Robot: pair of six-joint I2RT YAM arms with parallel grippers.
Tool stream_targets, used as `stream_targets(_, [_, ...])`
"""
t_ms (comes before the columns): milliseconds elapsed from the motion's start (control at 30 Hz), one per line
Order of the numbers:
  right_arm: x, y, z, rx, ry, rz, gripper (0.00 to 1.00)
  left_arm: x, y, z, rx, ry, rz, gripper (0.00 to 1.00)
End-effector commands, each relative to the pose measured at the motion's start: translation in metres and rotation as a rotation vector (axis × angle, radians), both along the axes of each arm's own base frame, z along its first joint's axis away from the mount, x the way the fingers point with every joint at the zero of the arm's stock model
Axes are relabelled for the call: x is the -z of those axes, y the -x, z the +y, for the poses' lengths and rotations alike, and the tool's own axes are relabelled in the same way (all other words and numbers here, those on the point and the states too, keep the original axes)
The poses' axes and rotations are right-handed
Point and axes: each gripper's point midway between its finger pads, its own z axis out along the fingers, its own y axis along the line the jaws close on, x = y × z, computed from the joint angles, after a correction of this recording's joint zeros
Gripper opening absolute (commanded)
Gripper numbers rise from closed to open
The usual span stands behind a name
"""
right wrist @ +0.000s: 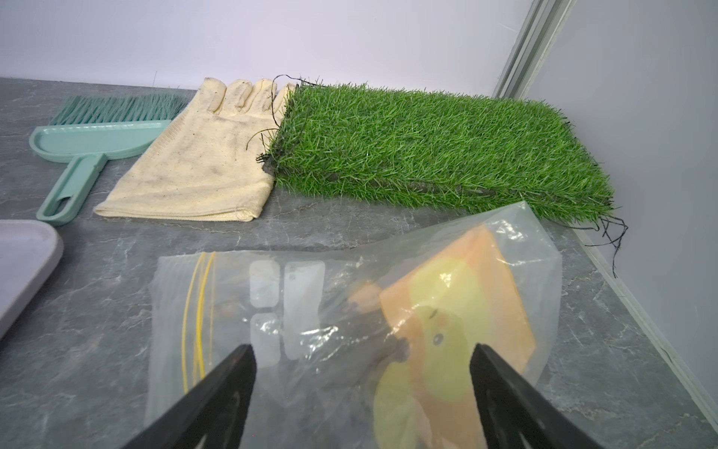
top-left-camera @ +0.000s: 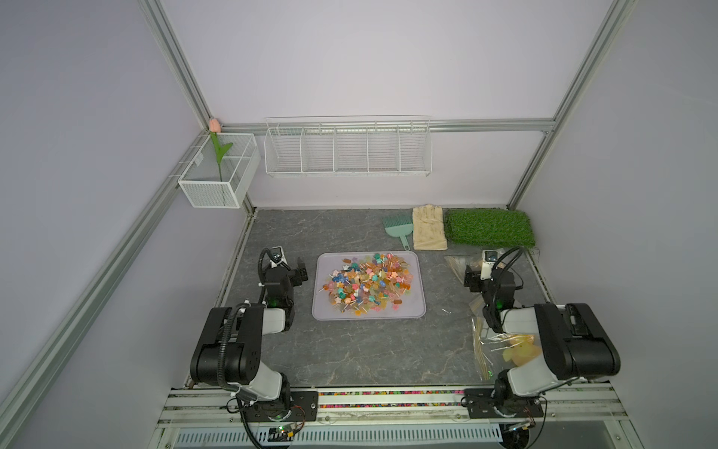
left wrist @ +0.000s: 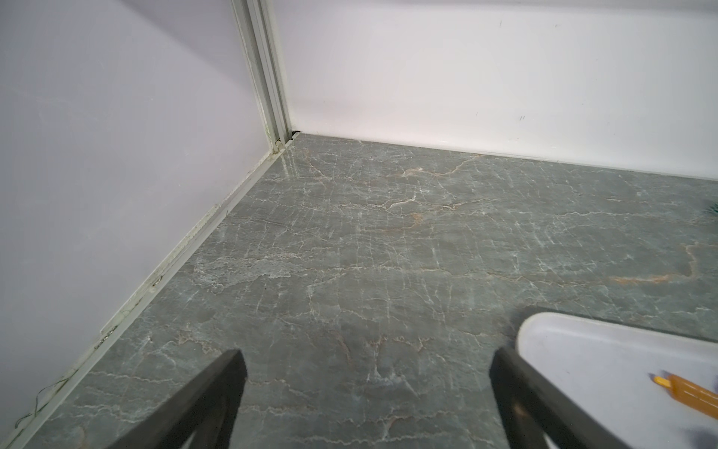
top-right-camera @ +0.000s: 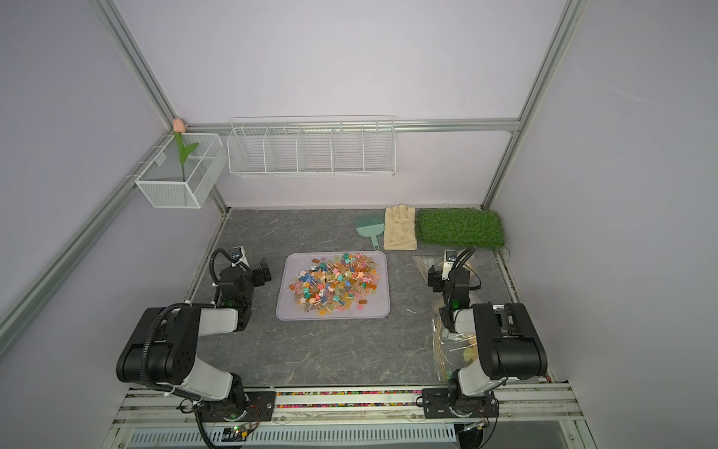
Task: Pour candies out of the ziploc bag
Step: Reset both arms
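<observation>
The candies lie heaped on the tray, so pouring looks done. Left jaws, released and empty, sit just left of it. Right jaws, also released, hang over a ziploc bag at the far right, zip end facing the tray.

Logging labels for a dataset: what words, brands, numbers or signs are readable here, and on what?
No text can be read.
Plastic bag: its white patches show no writing.
Circuit board at the front edge: any markings are too small to read.
</observation>
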Motion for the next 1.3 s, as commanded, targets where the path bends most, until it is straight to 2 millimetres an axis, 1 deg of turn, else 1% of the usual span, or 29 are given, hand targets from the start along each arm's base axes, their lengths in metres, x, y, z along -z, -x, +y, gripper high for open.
stream_targets(0, [-0.007,-0.003,-0.001,-0.001,-0.006,-0.022,0.89,-0.002,0.0,0.001,0.004,-0.011,-0.014,1.0])
stream_targets(367, [-0.007,-0.003,-0.001,0.0,-0.006,-0.021,0.89,-0.003,0.0,0.001,0.001,-0.011,-0.018,1.0])
stream_targets(433, [-0.007,-0.003,-0.001,0.001,-0.006,-0.022,0.89,-0.015,0.003,0.005,-0.033,-0.023,-0.034,1.0])
stream_targets(467, [-0.007,-0.003,-0.001,0.001,-0.006,-0.024,0.89,-0.026,0.003,0.007,-0.065,-0.038,-0.009,1.0])
stream_targets(500, [-0.007,-0.003,-0.001,0.0,-0.005,-0.023,0.89,-0.03,0.004,0.01,-0.094,-0.045,0.08,1.0])
stream_targets(567, [-0.007,-0.003,-0.001,0.0,-0.005,-0.024,0.89,-0.047,0.006,0.013,-0.14,-0.005,0.222,1.0])
stream_targets(633, [-0.007,-0.003,-0.001,-0.001,-0.005,-0.023,0.89,-0.046,0.018,0.005,-0.127,0.064,0.394,1.0])
stream_targets(700, [-0.007,-0.003,-0.001,0.0,-0.005,-0.024,0.89,-0.042,0.033,-0.011,-0.079,0.14,0.571,1.0])
stream_targets(767, [-0.007,-0.003,-0.001,0.0,-0.006,-0.023,0.89,-0.037,0.046,-0.018,-0.064,0.174,0.673,1.0])
stream_targets(800, [-0.007,-0.003,-0.001,0.0,-0.006,-0.024,0.89,-0.036,0.051,-0.02,-0.06,0.184,0.696,1.0])
stream_targets(900, [-0.007,-0.003,0.0,-0.002,-0.006,-0.022,0.89,-0.036,0.051,-0.02,-0.049,0.184,0.657,1.0])
stream_targets(967, [-0.007,-0.003,-0.001,-0.001,-0.006,-0.023,0.89,-0.04,0.043,-0.019,-0.035,0.162,0.589,1.0])
stream_targets(1000, [-0.007,-0.003,-0.001,-0.001,-0.006,-0.022,0.89,-0.042,0.037,-0.015,-0.048,0.148,0.528,1.0])
stream_targets(1100, [-0.007,-0.003,-0.001,0.0,-0.005,-0.023,0.89,-0.056,0.016,-0.009,-0.027,0.081,0.248,1.0])
stream_targets(1133, [-0.007,-0.003,-0.001,0.0,-0.005,-0.024,0.89,-0.058,0.012,-0.007,-0.019,0.053,0.146,1.0])
stream_targets(1167, [-0.007,-0.003,-0.001,0.0,-0.006,-0.024,0.89,-0.058,0.008,-0.005,-0.025,0.034,0.082,1.0])
stream_targets(1200, [-0.007,-0.003,-0.001,-0.001,-0.005,-0.024,0.89,-0.051,0.004,-0.003,-0.026,0.0,0.052,1.0])
stream_targets(1233, [-0.007,-0.003,-0.001,0.0,-0.006,-0.023,0.89,-0.04,0.0,0.0,-0.038,-0.022,0.061,1.0])
stream_targets(1267, [-0.007,-0.003,-0.001,0.0,-0.006,-0.024,0.89,-0.029,-0.004,-0.003,-0.022,-0.035,0.079,0.99])
